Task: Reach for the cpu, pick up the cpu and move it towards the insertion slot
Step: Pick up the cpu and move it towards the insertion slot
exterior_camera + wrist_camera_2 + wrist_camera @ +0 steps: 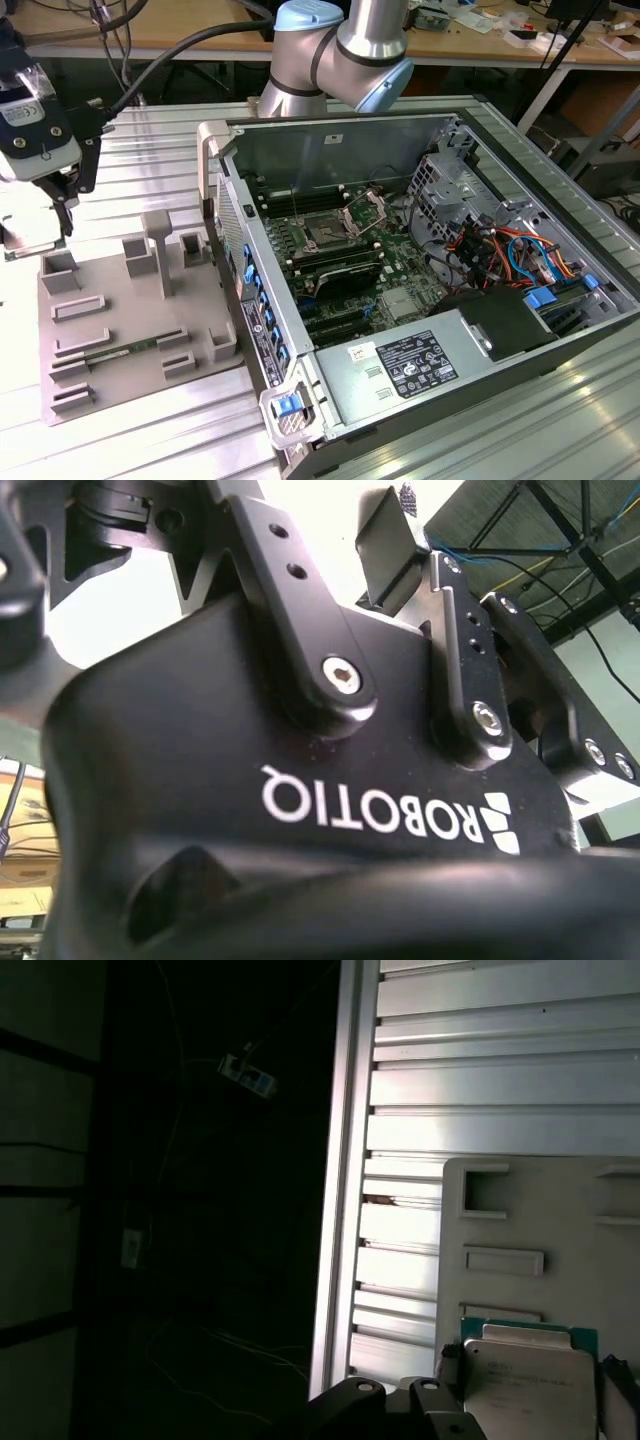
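One gripper (62,212) of yours hung at the exterior view's upper left, above the grey tray (130,330); I could not tell its jaws' state. The cpu (530,1385) sat bottom right in the first wrist view, well apart from the insertion slot (327,235).

The arm (340,50) is built of silver tubes with pale blue joint caps, and a thick black cable runs along it. In the second wrist view the claw (400,540) is matte black, with hex-socket screws and white lettering.
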{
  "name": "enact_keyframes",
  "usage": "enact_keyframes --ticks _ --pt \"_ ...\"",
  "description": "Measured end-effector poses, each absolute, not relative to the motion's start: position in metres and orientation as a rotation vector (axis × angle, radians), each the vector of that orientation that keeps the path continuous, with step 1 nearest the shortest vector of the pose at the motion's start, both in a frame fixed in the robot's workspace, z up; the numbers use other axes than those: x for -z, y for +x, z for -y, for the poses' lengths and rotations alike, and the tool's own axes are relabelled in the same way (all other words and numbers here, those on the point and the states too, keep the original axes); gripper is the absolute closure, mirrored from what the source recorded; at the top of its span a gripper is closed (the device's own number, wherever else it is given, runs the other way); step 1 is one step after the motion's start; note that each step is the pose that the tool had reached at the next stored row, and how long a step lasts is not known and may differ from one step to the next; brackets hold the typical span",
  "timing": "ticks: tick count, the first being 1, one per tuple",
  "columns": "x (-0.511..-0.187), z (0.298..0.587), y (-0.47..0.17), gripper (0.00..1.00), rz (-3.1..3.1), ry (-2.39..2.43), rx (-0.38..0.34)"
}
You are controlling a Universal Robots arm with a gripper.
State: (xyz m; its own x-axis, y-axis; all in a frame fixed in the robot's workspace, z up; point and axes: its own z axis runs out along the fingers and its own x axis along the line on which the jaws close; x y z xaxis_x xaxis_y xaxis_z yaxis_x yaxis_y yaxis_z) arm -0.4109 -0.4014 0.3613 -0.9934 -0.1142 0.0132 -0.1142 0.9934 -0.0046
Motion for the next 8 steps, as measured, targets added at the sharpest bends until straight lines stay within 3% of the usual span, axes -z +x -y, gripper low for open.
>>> enact_keyframes --ticks 8 --pt "-0.3684 0.4014 -0.4109 0.45 3.124 0.179 -0.008"
